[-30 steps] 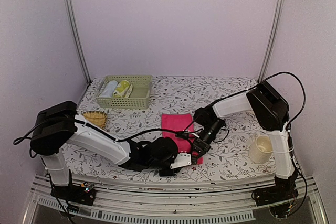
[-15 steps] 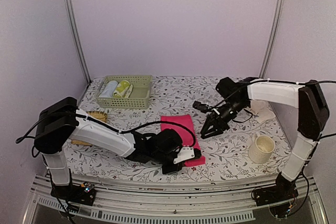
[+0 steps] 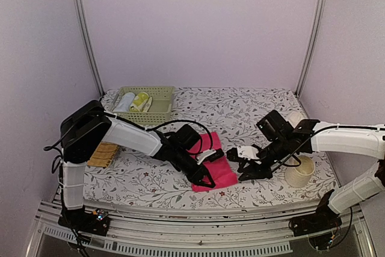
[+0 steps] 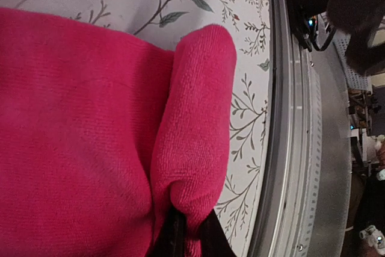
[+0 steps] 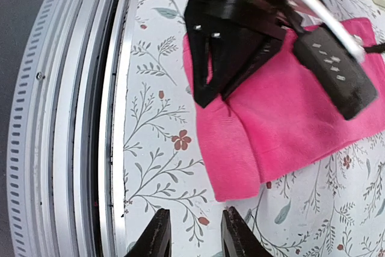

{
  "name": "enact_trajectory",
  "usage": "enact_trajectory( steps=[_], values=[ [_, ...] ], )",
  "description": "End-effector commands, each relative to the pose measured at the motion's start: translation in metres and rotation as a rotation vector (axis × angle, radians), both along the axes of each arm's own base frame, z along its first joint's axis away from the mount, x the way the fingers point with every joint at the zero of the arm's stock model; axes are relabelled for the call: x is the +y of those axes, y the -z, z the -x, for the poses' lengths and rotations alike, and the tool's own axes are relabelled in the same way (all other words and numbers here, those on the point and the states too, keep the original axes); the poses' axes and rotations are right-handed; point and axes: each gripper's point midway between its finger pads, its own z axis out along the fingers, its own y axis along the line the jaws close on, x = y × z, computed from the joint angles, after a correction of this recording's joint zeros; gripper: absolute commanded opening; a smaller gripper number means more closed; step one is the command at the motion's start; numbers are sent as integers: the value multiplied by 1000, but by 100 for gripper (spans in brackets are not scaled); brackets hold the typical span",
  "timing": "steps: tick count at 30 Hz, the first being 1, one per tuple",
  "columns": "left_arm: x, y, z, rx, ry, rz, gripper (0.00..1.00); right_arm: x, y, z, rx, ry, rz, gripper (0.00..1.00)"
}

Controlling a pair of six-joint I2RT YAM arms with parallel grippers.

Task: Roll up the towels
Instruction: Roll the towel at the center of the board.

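Left arm is stretched across the bench [image 3: 240, 103] and its tool [image 3: 206, 182] is down at the near end of the pink towel [image 3: 221, 173]; the towel lies flat in the middle of the bench, close to the front rail [image 5: 78, 118]. The left wrist view is full of pink; the near edge is turned over on itself into one fat fold [image 4: 198, 118], and the dark fingertips [image 4: 174, 236] are pressed together on the cloth at the base of that fold, so this tool is clamped on the towel.

Over on the right, the right arm comes in low from the side; its tool [image 5: 194, 239] hangs just beside the towel's near right corner, over the flowered cloth. Its two fingers stand apart with nothing between them, and they touch neither towel nor left tool.

Behind the right arm, near the right side of the bench, there is a pale rounded shape [image 3: 295, 117]; it may be the cream-white towel, though I cannot tell for sure.

The mug [image 3: 299, 171] stands just in front of the right arm; the straw mat [image 3: 103, 153] lies at the left edge; the green basket [image 3: 157, 120] sits at the back left, well apart from the action, with rolled items inside.
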Motion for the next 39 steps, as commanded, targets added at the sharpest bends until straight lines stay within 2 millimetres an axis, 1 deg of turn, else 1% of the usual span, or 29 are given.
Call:
enact_trajectory(
  steps=[1, 5, 9, 14, 18, 19, 20, 22, 23, 25, 27, 29, 32, 33, 34, 35, 36, 37, 39],
  values=[
    [18, 19, 17, 292, -64, -61, 0, 20, 6, -1, -219, -66, 31, 34],
    [18, 18, 11, 329, -103, -40, 0, 41, 15, -6, -320, -71, 42, 36],
    [22, 21, 9, 352, -126, -35, 0, 57, 32, -7, -330, -95, 51, 37],
    [26, 26, 7, 362, -143, -44, 0, 64, 59, -5, -302, -118, 74, 38],
    [26, 27, 5, 356, -147, -44, 0, 67, 77, -11, -300, -116, 116, 38],
    [26, 27, 5, 355, -147, -43, 0, 68, 79, -12, -297, -115, 120, 37],
    [26, 27, 4, 352, -148, -41, 0, 70, 79, -11, -287, -117, 117, 32],
    [26, 26, 1, 339, -152, -38, 2, 72, 78, -5, -256, -139, 108, 18],
    [26, 24, -1, 322, -155, -35, 7, 71, 78, 0, -232, -154, 106, 11],
    [29, 16, -8, 263, -173, -22, 16, 70, 78, 10, -183, -191, 110, 6],
    [34, 4, -13, 182, -194, 6, 26, 65, 81, 21, -119, -219, 128, 4],
    [42, -18, -20, 72, -232, 52, 35, 61, 83, 33, -46, -244, 148, 3],
    [61, -45, -22, -69, -301, 122, 44, 58, 82, 49, 82, -269, 172, 3],
    [69, -49, -21, -121, -327, 130, 47, 56, 80, 55, 137, -269, 180, 3],
    [76, -57, -17, -185, -343, 144, 48, 57, 77, 57, 184, -265, 178, 3],
    [83, -71, -13, -257, -365, 175, 48, 58, 74, 58, 231, -258, 173, 3],
    [88, -75, -5, -317, -367, 190, 48, 58, 75, 60, 290, -249, 181, 3],
    [96, -73, 7, -374, -368, 191, 48, 59, 73, 60, 350, -243, 178, 3],
    [104, -81, 20, -510, -384, 201, 47, 61, 74, 56, 448, -222, 185, 3]
  ],
)
